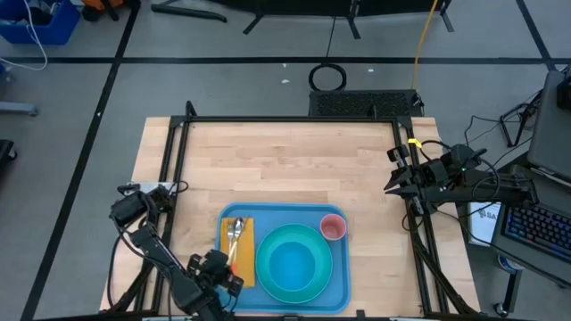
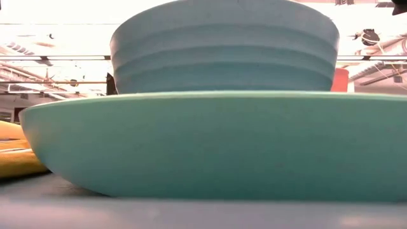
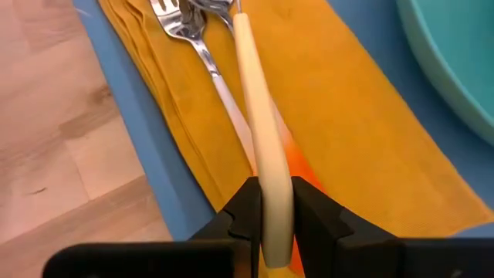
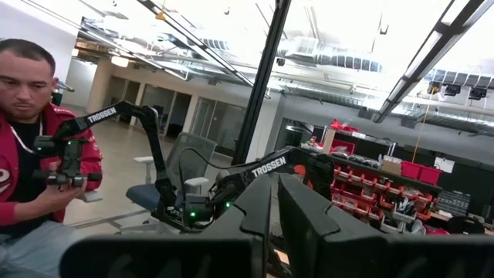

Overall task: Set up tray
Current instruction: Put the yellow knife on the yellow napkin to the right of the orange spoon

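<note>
Two arms are showing: your left gripper [image 3: 276,212] is clamping the cream handle of a utensil [image 3: 258,131] over the yellow napkin [image 1: 243,252], beside a fork [image 3: 193,46]. That napkin is lying in the tray [image 1: 343,285], which is sitting at the table's [image 1: 285,169] near edge with the turquoise plate [image 1: 294,261] and pink cup [image 1: 333,226]. Your right gripper [image 4: 270,220] is waiting clenched and empty at the table's right edge.

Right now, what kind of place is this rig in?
Likely a robotics lab or workshop. The wooden table stands in a black metal frame on a taped floor, the right wrist view shows a person holding a control arm, and red parts bins behind.
</note>
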Controlling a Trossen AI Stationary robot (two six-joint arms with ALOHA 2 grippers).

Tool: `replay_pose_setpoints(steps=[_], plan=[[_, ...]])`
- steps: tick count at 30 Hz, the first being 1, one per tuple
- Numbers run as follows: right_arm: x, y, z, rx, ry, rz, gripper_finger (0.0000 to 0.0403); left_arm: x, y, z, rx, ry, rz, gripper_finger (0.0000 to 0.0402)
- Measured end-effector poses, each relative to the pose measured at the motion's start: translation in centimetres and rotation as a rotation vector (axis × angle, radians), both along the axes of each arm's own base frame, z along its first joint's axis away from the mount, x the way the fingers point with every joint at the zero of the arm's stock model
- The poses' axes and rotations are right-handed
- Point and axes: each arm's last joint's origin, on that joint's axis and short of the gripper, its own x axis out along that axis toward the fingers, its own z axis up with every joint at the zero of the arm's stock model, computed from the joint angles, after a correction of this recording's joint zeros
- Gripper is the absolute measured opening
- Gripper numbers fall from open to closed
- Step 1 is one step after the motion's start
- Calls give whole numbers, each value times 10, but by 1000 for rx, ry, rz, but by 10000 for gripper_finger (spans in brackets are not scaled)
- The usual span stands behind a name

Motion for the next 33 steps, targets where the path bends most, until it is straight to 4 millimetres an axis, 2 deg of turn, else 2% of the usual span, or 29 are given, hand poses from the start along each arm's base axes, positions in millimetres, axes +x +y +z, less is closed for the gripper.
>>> replay_pose_setpoints(steps=[10,18,33], plan=[[0,0,0,0,0,0,18,6,1,-1,-43,39,-43,54],[0,0,0,0,0,0,18,12,-2,-2,-50,1,-113,93],[0,0,0,0,0,0,18,16,-5,-1,-17,-75,-168,66]])
